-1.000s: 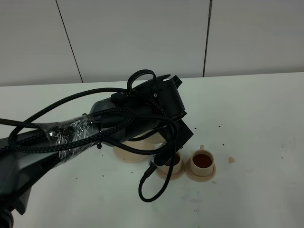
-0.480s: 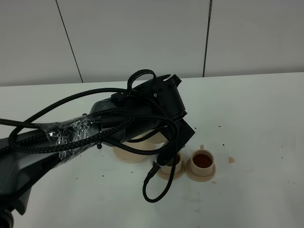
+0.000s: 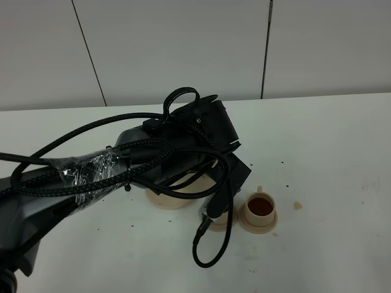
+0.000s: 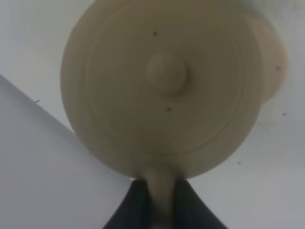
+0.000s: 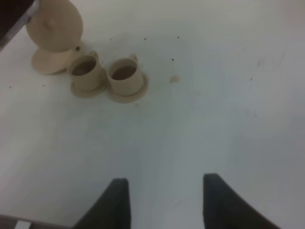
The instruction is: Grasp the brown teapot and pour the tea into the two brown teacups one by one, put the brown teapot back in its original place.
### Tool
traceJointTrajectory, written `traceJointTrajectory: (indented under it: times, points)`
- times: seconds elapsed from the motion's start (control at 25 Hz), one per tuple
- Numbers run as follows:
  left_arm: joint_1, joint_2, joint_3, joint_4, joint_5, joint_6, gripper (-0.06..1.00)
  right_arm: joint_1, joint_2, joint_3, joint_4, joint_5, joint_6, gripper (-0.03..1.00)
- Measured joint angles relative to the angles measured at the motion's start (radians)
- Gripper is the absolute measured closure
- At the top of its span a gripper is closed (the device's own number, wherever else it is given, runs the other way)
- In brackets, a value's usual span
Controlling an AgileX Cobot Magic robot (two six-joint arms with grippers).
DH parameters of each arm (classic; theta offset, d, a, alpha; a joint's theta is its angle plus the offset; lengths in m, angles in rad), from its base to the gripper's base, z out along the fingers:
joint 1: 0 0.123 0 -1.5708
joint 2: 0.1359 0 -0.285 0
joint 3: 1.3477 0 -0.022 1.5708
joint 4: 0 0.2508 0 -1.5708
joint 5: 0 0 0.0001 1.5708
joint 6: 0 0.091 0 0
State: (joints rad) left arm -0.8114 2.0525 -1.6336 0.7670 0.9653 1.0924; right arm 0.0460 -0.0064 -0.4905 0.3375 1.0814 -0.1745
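the brown teapot is held in the left gripper, whose jaws are closed tight on the pot's loop handle; the wrist view looks straight at the lid and its small knob. in the right wrist view the teapot hangs tilted above the wide saucer, just left of the two brown teacups, which stand side by side on their small saucers on the white table. both cups show dark tea inside, so pouring looks done or nearly so. the right gripper hovers well apart over bare table, jaws wide open and empty.

the pot looks like stiff, brittle clay, smooth and likely slippery, and heavier toward the body when tea is inside. the handle is the sound place to hold it; the lid sits loose, so a steep tilt could drop it. setting down should be gentle and level.
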Motion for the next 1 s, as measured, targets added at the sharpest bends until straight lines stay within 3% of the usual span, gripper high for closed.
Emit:
traceJointTrajectory:
  times: [0.36, 0.8, 1.0]
  points:
    - [0.008, -0.016, -0.004, -0.047, 0.061, -0.038, 0.77, 0.000, 0.000, 0.000, 0.000, 0.000, 0.000, 0.62]
    - [0.047, -0.021, -0.066, -0.172, 0.127, -0.093, 0.77, 0.000, 0.000, 0.000, 0.000, 0.000, 0.000, 0.62]
    - [0.073, -0.021, -0.117, -0.273, 0.188, -0.105, 0.77, 0.000, 0.000, 0.000, 0.000, 0.000, 0.000, 0.62]
